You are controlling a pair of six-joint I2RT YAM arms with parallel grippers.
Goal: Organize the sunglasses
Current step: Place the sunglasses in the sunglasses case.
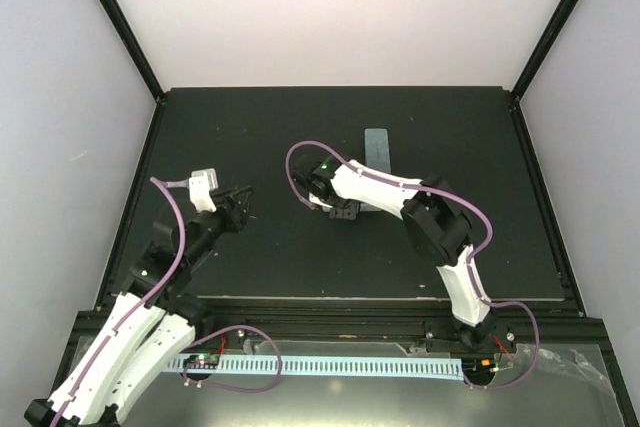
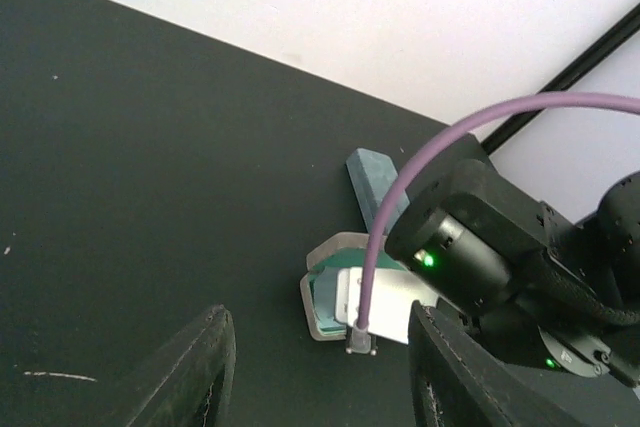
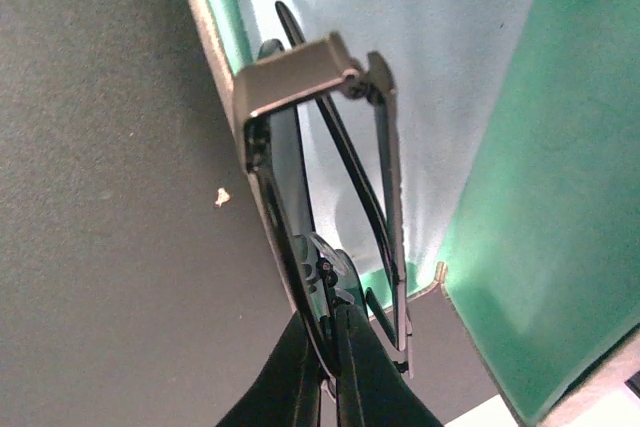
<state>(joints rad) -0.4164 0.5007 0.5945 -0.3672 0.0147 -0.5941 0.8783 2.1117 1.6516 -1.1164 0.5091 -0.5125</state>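
To the left of the open case [image 2: 318, 299], the left gripper [image 2: 320, 372] is seen above the dark table [image 1: 250, 137]. Its two fingers are spread apart, and nothing is held between them.

At the near rim of the open case, the right gripper [image 3: 330, 335] is seen with its fingers pressed together on the black sunglasses [image 3: 283, 182]. The pinch seems to be on the front frame close to the nose pads, though the exact spot is hard to make out. The sunglasses are folded, with the thin arms lying across behind the lenses. They are held tilted, the front frame running along the case's beige rim and the arms reaching inward over the case.

Inside the open case, a green lining is shown, and a light blue cloth [image 3: 440, 67] is spread over its middle. The arms of the sunglasses are seen against this cloth; whether they touch it cannot be told.

Just behind the open case, on its far side, a closed blue-grey case [image 2: 372, 179] is laid flat on the table.
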